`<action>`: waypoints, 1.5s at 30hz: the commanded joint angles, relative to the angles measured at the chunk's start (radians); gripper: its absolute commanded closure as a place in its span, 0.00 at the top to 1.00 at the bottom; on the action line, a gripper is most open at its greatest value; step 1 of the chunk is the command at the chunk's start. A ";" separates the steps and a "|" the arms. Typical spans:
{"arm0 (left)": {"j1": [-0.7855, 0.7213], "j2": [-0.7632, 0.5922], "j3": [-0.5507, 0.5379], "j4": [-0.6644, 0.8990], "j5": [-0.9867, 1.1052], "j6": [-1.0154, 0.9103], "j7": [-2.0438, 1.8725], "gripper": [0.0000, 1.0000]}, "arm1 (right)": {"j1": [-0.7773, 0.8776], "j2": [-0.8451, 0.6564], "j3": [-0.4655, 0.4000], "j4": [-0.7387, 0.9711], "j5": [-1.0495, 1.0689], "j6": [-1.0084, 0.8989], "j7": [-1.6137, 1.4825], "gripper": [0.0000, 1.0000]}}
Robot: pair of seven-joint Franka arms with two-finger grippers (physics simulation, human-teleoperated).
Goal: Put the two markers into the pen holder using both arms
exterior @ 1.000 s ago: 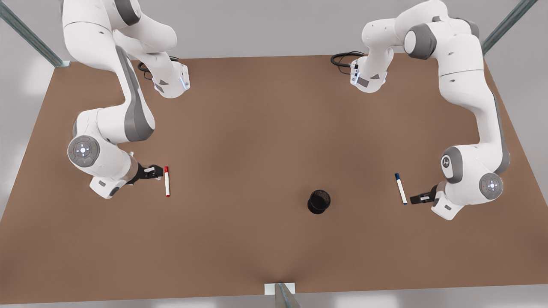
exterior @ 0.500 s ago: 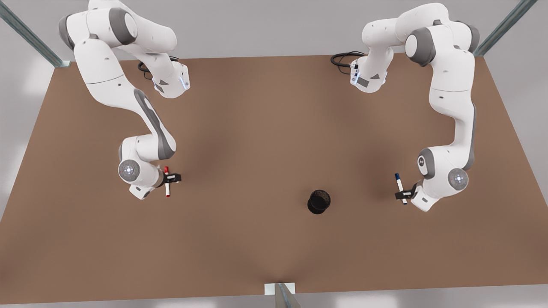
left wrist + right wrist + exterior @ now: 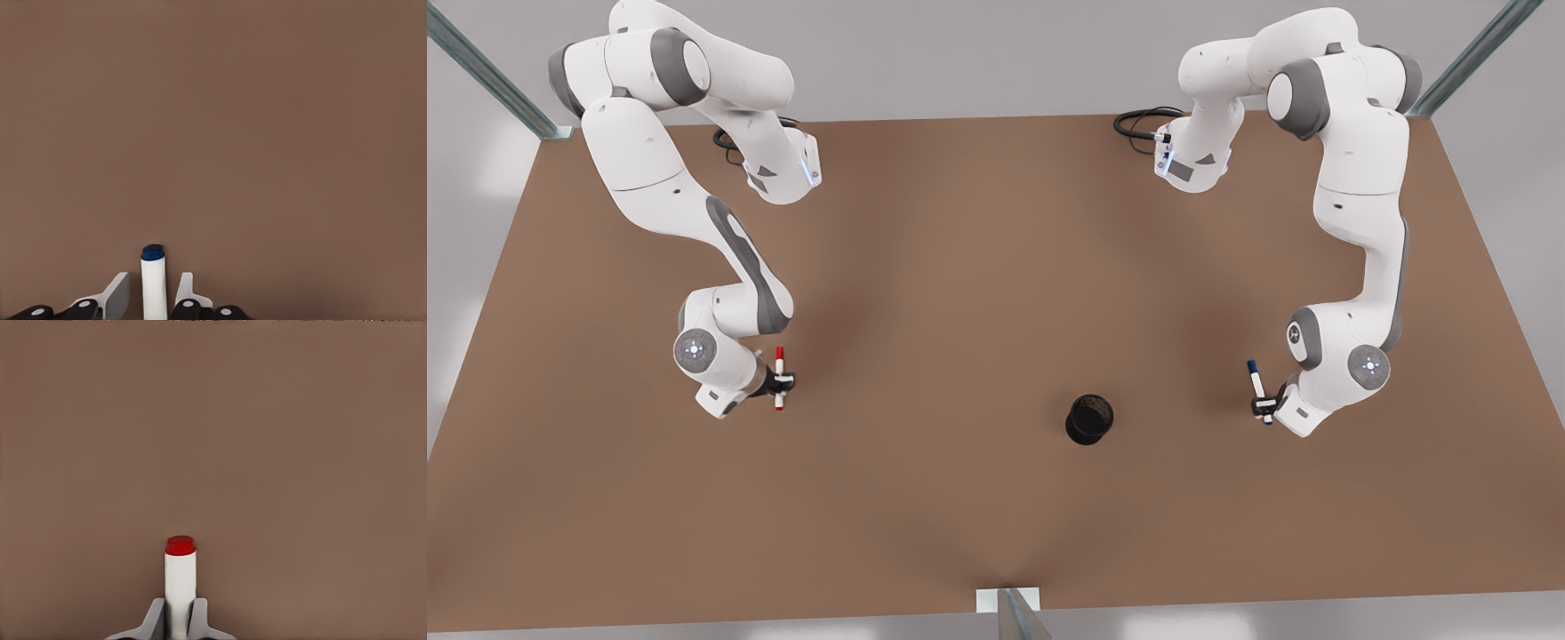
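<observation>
Since half a second back both my wrists have settled lower and my fingers have drawn in around the markers. My left gripper (image 3: 1264,409), on the front view's right of the pen holder (image 3: 1089,420), straddles the blue marker (image 3: 1258,388); in the left wrist view its fingers (image 3: 115,297) stand narrow with a sliver of gap either side of the barrel (image 3: 153,283), so not yet pinching. My right gripper (image 3: 781,383), well apart from the pen holder on the front view's left, has its fingers (image 3: 155,618) pressed against the red marker (image 3: 779,377), whose red end (image 3: 180,545) pokes out ahead. Both markers seem to lie on the table (image 3: 978,267). I judge them light, stiff and smooth, likely to roll or swivel in a loose pinch, so I'd grip squarely on the white barrel near mid-length.
</observation>
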 commanded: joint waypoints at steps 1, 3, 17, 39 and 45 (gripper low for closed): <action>0.000 0.000 0.000 0.000 0.001 0.008 0.032 0.50 | 0.001 0.000 0.000 0.000 -0.006 0.012 0.014 0.21; 0.000 0.000 0.000 0.000 0.001 0.008 0.031 0.49 | 0.002 -0.003 0.000 0.003 -0.006 0.009 0.014 0.21; -0.003 0.001 0.000 0.002 0.001 0.008 0.026 0.41 | 0.347 0.021 0.150 0.617 -0.010 -0.281 0.405 0.21; -0.022 -0.069 -0.015 0.011 0.001 -0.074 -0.003 0.21 | 0.940 0.671 -0.232 1.355 -0.012 0.580 0.287 0.21; -0.025 -0.240 -0.092 0.163 -0.269 -0.405 -0.038 0.21 | 1.016 0.771 -0.451 1.355 -0.010 0.683 0.287 0.21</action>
